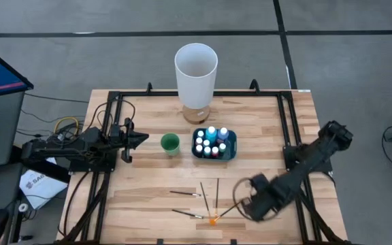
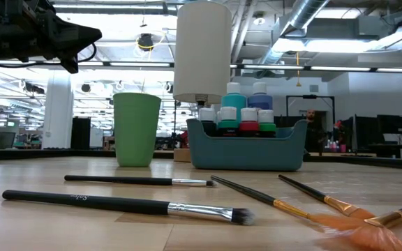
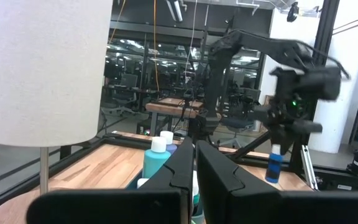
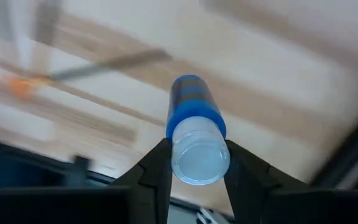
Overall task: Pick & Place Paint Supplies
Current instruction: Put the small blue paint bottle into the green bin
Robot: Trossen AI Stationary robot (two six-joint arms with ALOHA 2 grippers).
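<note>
My right gripper [image 4: 197,149] is shut on a small blue paint bottle [image 4: 194,118] with a pale cap, above the table's near right part, close to the brushes; it also shows in the high view [image 1: 249,194]. Several more bottles stand in a blue tray [image 1: 214,144] at the table's middle. Several thin dark-handled brushes [image 1: 186,194] lie flat on the wood near the front, three with orange tips [image 1: 213,219]. My left gripper [image 1: 141,139] is shut and empty, held above the table left of the green cup [image 1: 170,142]. My right gripper pinches the blue bottle's upper end, at its pale cap [image 4: 199,163], between its two fingers [image 4: 157,168]. The fingers point down from above. The bottle hangs upright below them, cap up, lifted clear of the table, as the left wrist view [image 3: 276,165] shows.
A tall white cylinder [image 1: 196,71] stands on a wooden foot behind the tray. The green cup stands left of the tray. A dark frame [image 1: 284,122] runs along the table's edges. Bare wood lies at the near left.
</note>
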